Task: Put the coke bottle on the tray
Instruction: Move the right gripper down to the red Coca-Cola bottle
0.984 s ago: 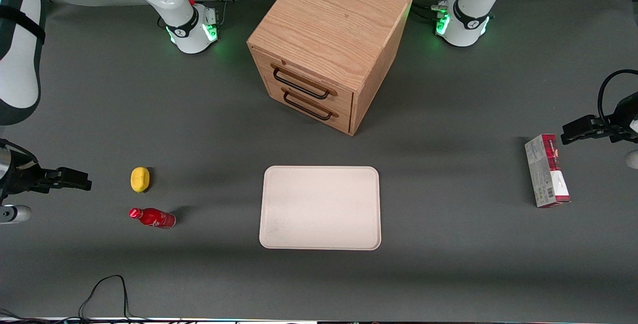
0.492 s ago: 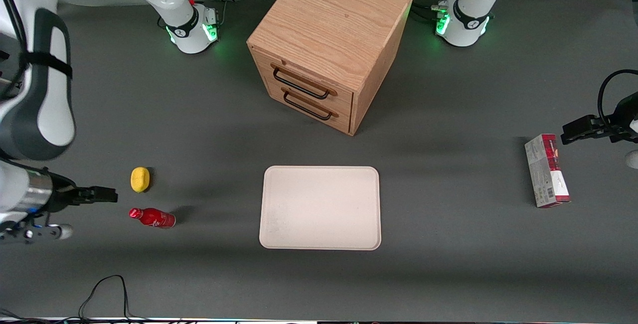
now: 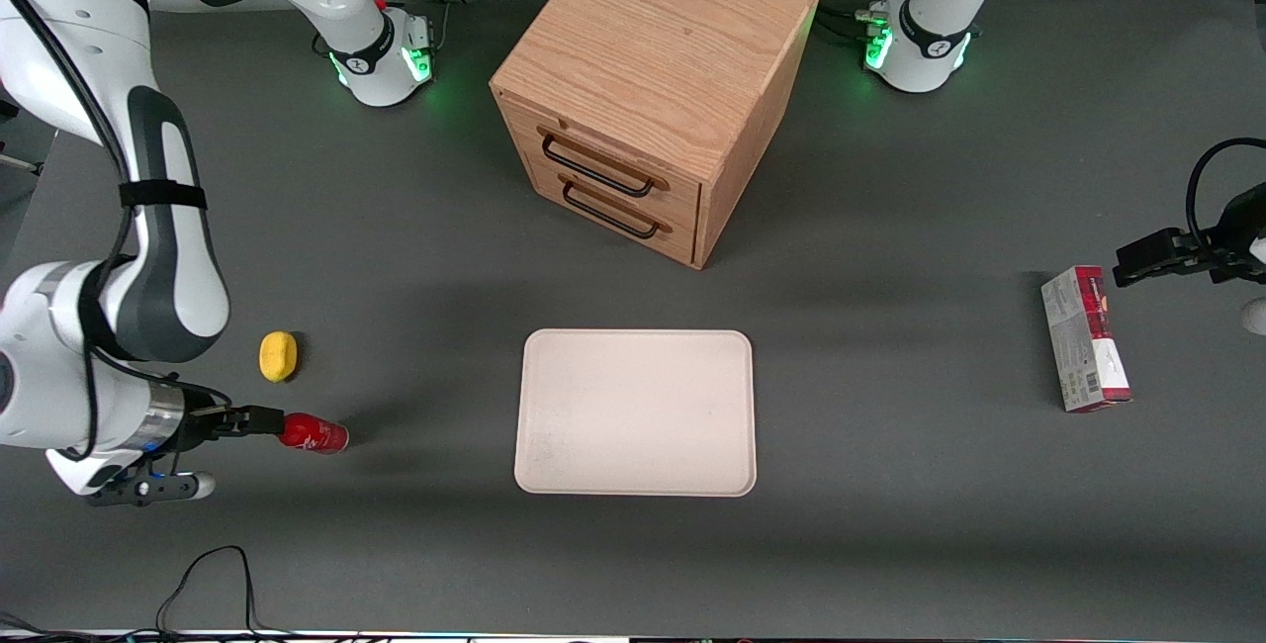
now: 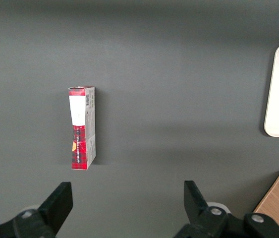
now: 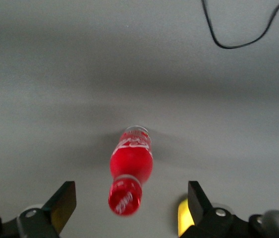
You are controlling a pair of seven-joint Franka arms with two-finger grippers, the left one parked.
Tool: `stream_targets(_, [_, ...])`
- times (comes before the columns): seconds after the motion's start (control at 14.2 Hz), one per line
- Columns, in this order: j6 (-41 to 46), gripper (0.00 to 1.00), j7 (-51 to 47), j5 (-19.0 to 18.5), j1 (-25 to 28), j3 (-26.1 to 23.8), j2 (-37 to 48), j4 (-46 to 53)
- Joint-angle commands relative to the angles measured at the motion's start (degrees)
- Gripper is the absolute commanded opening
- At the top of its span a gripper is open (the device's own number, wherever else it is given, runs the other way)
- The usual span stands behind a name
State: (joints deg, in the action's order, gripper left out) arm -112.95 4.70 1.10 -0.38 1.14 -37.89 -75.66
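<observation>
The coke bottle [image 3: 313,434] is small and red with white lettering. It lies on its side on the grey table, toward the working arm's end, cap pointing at my gripper. My gripper [image 3: 259,420] is at the cap end, well above the cap. In the right wrist view the bottle [image 5: 131,161] lies between the two open fingers, and the gripper [image 5: 129,202] is over its cap. The jaws are wide apart and touch nothing. The cream tray [image 3: 636,413] lies flat mid-table, bare, well apart from the bottle.
A yellow lemon-like object [image 3: 278,356] lies beside the bottle, farther from the front camera. A wooden two-drawer box [image 3: 653,89] stands farther back than the tray. A red-and-grey carton [image 3: 1085,337] lies toward the parked arm's end. A black cable [image 3: 203,579] loops near the front edge.
My gripper has moved in from the table's end toward the bottle and nearer the front camera, and now covers the cap. The bottle, tray and lemon have not moved.
</observation>
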Motion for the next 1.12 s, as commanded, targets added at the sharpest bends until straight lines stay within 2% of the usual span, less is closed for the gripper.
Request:
stream_targets(0.0, [-4.2, 1.0, 1.3, 1.3, 0.2, 0.0, 1.2, -5.0])
stream_targets(0.42, [-6.7, 1.0, 1.4, 1.3, 0.2, 0.0, 1.8, -8.0])
stream_targets(0.49, [-6.7, 0.91, 1.4, 1.2, 0.2, 0.0, 1.8, -7.9])
stream_targets(0.63, [-6.5, 0.5, 1.5, 1.2, 0.3, 0.0, 1.9, -7.7])
stream_targets(0.77, [-6.4, 0.23, 3.1, 1.2, 0.2, 0.0, 2.0, -7.7])
stream_targets(0.84, [-6.4, 0.2, 3.4, 1.2, 0.0, 0.0, 1.9, -7.7])
stream_targets(1.05, [-6.3, 0.2, 3.4, 1.2, 0.1, 0.0, 2.0, -7.7])
